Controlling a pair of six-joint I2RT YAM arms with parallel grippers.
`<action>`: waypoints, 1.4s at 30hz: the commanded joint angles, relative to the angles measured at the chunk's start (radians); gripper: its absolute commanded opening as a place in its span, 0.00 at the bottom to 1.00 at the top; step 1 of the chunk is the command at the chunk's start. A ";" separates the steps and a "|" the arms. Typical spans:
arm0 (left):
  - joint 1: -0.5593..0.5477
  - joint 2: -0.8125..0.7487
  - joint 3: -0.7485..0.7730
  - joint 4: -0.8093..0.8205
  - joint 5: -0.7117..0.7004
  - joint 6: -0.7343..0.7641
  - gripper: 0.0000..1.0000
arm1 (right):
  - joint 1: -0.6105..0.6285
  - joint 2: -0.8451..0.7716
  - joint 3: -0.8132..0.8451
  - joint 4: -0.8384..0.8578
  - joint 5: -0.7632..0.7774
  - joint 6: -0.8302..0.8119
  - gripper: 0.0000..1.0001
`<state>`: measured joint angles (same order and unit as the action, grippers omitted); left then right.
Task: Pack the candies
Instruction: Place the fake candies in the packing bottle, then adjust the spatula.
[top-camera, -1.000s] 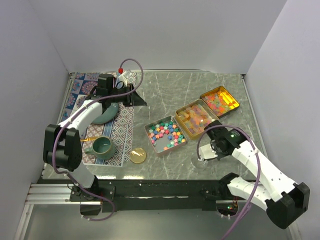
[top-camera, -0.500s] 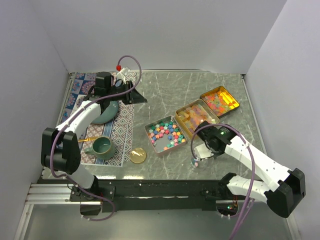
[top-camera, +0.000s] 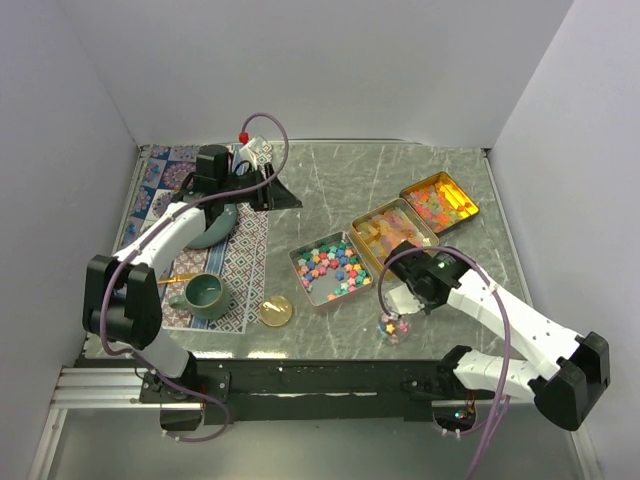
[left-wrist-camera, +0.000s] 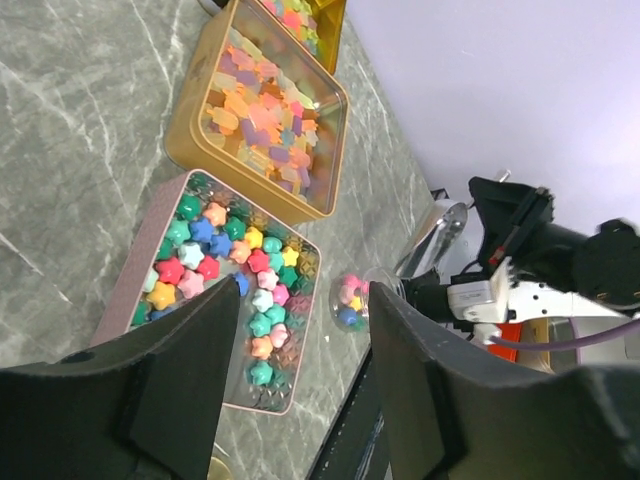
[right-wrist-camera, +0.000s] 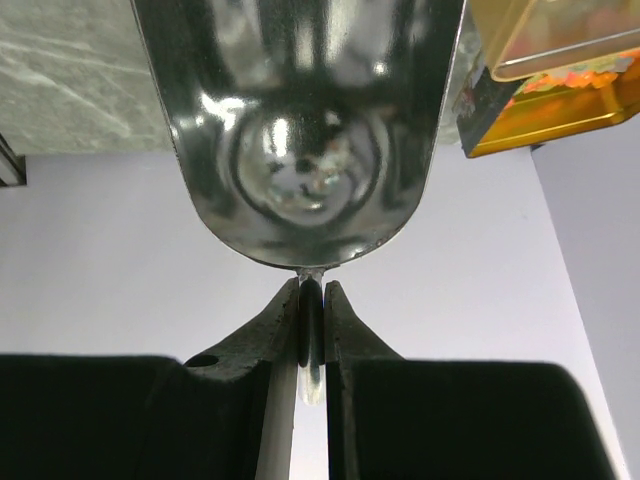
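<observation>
Veined grey-green across the marble-look worktop (top-camera: 330, 190). Pink, blue, green, yellow and orange on the pastel star-shaped candies (left-wrist-camera: 235, 265) in the rose-pink rectangular tin (left-wrist-camera: 118, 300). Translucent orange-yellow on the gummy candies (left-wrist-camera: 265, 110) in the gold rectangular tin (left-wrist-camera: 190, 130). Mirror silver on the polished metal scoop (right-wrist-camera: 300, 130). Blue-and-white geometric tiling on the cloth mat (top-camera: 245, 262).

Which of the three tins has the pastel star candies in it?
The pinkish tin, leftmost and nearest the arms' bases, holds the star candies. The middle tin and the far tin are both gold.
</observation>
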<state>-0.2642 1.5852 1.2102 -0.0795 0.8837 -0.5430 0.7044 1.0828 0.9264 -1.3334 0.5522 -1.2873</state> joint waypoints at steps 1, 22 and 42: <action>-0.012 0.004 0.014 0.030 0.027 -0.018 0.57 | -0.034 0.023 0.193 -0.102 -0.117 0.058 0.00; -0.136 0.150 0.026 0.380 0.278 -0.230 0.01 | -0.184 0.463 0.654 0.188 -0.640 0.465 0.00; -0.136 0.254 0.127 0.377 0.202 -0.273 0.08 | -0.183 0.373 0.704 0.286 -0.736 0.490 0.00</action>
<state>-0.4171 1.8324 1.2350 0.2531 1.1084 -0.8120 0.5655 1.5070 1.5948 -1.0973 -0.1486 -0.8066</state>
